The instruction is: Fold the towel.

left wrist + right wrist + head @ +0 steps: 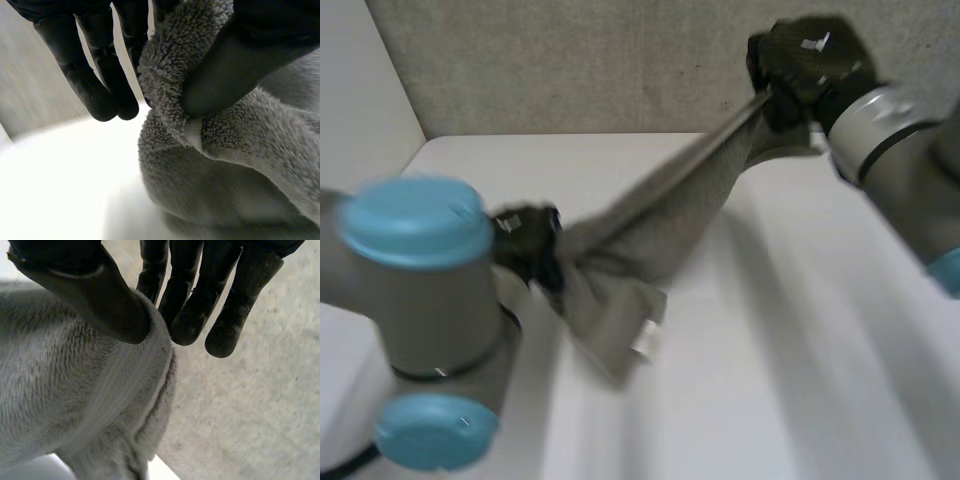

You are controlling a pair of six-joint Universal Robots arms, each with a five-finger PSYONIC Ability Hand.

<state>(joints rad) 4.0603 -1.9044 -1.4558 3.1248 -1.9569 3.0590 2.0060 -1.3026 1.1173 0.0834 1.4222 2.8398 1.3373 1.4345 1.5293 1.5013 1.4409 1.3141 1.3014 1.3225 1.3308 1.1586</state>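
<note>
A grey towel [650, 225] hangs stretched in the air between my two hands, above the white table [800, 340]. My left hand [527, 245] pinches one end low at the left; in the left wrist view the thumb [225, 75] presses the towel's hemmed edge [170, 65] against the fingers [100, 75]. My right hand [800, 65] holds the other end high at the back right; its thumb [100, 300] clamps the towel [75, 385] against the fingers [190, 300]. A loose fold with a white label [645, 343] droops below the left hand.
A grey concrete wall [600, 60] rises behind the table's far edge. The left arm's grey joint with blue caps [420, 300] stands in the near left corner. The right forearm [900, 160] crosses the far right.
</note>
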